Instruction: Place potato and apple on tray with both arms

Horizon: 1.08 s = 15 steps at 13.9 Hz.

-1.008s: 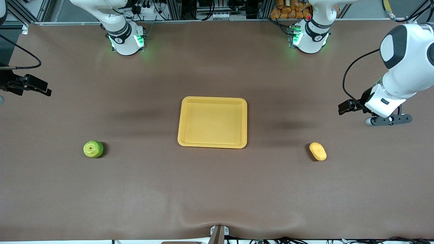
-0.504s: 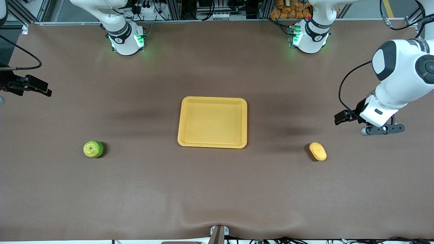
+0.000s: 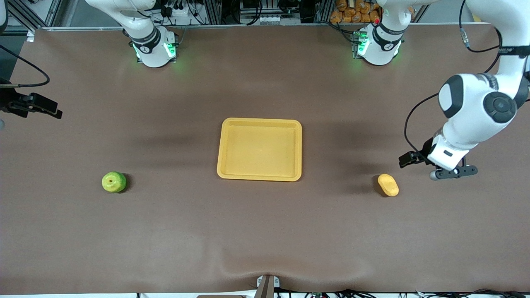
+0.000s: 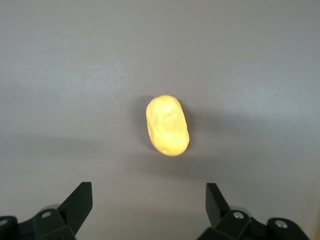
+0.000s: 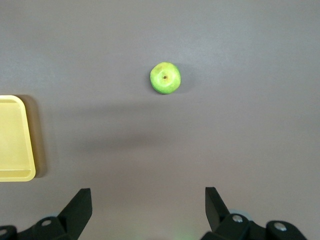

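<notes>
The yellow-orange potato [image 3: 388, 184] lies on the brown table toward the left arm's end; it also shows in the left wrist view [image 4: 168, 125]. My left gripper [image 3: 452, 172] hangs over the bare table just beside the potato, open and empty [image 4: 149, 192]. The green apple [image 3: 114, 182] sits toward the right arm's end, stem dimple up, and shows in the right wrist view [image 5: 165, 78]. My right gripper [image 5: 149, 195] is open and empty, high over the table and well away from the apple. The empty yellow tray [image 3: 260, 121] lies mid-table between the two.
Only a black wrist part of the right arm [image 3: 33, 106] shows at the front view's edge. The tray's corner [image 5: 15, 175] shows in the right wrist view. The arm bases [image 3: 155, 49] stand along the table's back edge.
My left arm has swung down and inward, bringing its open gripper close beside the potato. The right arm, apple, potato and tray have stayed put.
</notes>
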Available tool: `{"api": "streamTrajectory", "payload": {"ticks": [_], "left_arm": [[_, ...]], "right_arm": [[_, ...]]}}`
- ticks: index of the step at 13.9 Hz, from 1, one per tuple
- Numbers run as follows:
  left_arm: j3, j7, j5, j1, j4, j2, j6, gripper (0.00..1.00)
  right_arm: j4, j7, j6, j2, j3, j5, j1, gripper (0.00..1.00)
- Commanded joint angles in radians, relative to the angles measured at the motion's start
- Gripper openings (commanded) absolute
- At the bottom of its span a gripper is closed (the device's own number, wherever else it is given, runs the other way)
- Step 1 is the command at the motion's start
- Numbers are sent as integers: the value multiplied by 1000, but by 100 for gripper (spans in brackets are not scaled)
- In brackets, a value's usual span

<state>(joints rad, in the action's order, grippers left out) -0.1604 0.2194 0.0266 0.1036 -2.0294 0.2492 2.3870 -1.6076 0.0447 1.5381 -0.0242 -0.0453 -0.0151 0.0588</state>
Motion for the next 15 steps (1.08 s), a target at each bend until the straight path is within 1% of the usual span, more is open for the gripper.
{"api": "streamTrajectory", "payload": {"ticks": [1, 3, 4, 7, 9, 13, 15], "left_arm": [[-5, 37, 18, 2, -2, 59, 75, 100], [-4, 41, 18, 2, 0, 96, 109, 100], [-4, 41, 18, 2, 0, 105, 116, 100], [-2, 41, 18, 2, 8, 127, 118, 100], [-1, 41, 18, 2, 12, 140, 126, 100], [5, 43, 18, 2, 18, 189, 204, 100], [8, 54, 18, 8, 30, 206, 231, 100]], "right_arm": [[17, 7, -12, -17, 13, 0, 24, 100], [18, 9, -12, -75, 18, 15, 6, 100], [20, 12, -9, -89, 18, 9, 16, 100], [23, 12, 19, -163, 16, 20, 10, 100], [5, 12, 149, -192, 18, 23, 4, 100], [-5, 23, 264, -319, 18, 21, 10, 100], [-5, 131, 342, -384, 18, 21, 4, 100]]}}
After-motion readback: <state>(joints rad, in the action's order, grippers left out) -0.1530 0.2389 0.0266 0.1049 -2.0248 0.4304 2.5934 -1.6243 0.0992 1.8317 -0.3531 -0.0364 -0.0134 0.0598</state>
